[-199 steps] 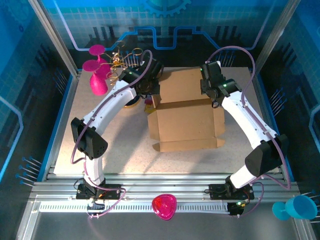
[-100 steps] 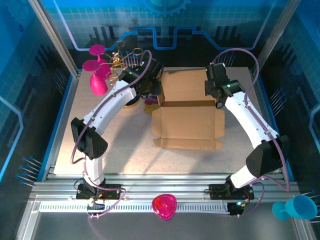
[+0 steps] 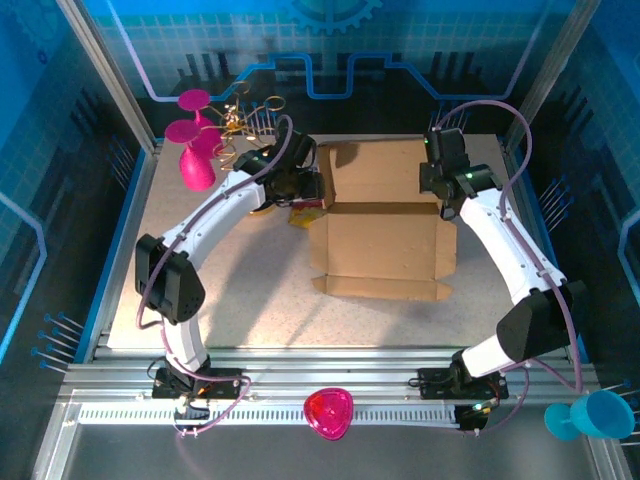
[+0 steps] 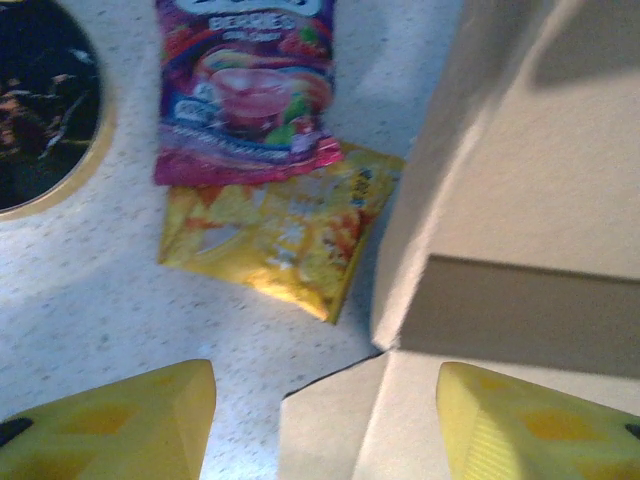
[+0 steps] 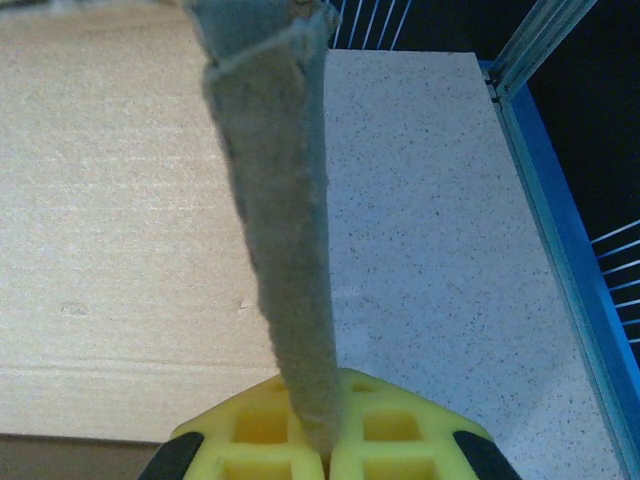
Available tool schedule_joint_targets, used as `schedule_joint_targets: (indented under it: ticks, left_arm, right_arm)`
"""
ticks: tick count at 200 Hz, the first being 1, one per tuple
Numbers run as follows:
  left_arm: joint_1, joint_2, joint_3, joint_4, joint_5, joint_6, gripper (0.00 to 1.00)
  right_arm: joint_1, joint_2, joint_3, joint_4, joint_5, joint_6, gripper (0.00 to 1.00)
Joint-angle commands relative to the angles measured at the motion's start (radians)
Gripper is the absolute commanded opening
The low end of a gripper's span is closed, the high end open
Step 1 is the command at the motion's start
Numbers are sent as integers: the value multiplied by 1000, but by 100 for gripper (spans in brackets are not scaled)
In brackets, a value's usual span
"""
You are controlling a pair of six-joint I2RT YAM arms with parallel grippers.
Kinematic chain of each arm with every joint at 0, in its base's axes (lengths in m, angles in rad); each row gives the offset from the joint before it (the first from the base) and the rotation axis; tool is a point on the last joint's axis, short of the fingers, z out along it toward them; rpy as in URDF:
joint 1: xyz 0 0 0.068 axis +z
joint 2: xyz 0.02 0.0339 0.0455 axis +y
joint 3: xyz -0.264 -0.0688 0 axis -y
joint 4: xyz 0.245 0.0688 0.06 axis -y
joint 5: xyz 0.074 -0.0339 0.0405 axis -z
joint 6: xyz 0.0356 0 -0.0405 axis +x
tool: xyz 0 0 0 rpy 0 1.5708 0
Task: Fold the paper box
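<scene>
Shifted rightward, the paper box point(image 3: 385, 245) lies centre frame on the surface point(image 3: 230, 290). The left end effector point(image 4: 322, 415) has released its flap; the right end effector point(image 5: 318, 435) stays clenched on the right flap. Folding incomplete.

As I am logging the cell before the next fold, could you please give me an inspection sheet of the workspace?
Surface: speckled white table, no spills seen.
Job's things: paper box partly formed, left wall raised, rear panel lying flat.
Clutter: pink packet overlapping yellow packet, beside the box's left wall; gold-rimmed round object nearby.
Grippers: left gripper, jaws open near the box's left rear corner; right gripper, jaws shut on a box flap edge.
Cables: purple cable loops along each arm.
Surroundings: pink goblets far left; pink bowl and blue cup on the near frame.
</scene>
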Motion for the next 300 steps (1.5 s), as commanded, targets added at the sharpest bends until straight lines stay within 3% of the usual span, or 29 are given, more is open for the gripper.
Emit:
schedule_joint_targets:
  ticks: [1,57,87,128,148,180,206,300]
  left_arm:
    - [-4,41,12,94,61,-14,64]
    - [-5,146,93,69,25,23,62]
    - [-7,182,109,96,9,33,55]
    - [-19,241,201,27,-82,40,14]
    - [-37,244,219,-8,-154,44,0]
    - [-62,243,248,-91,-288,23,0]
    - [-82,238,254,-106,-330,26,0]
    - [-94,208,330,-144,-318,12,0]
  right_arm:
    - [-20,-33,-14,19,-28,2,0]
    - [-25,-34,-17,17,-44,5,0]
    - [-25,-28,-20,18,-53,13,0]
    - [-24,-18,-22,21,-53,14,0]
    - [-27,-10,-21,14,-42,15,0]
    - [-28,14,-3,-22,-5,27,0]
    - [-29,31,8,-43,6,48,0]
    - [-41,107,79,-143,46,86,0]
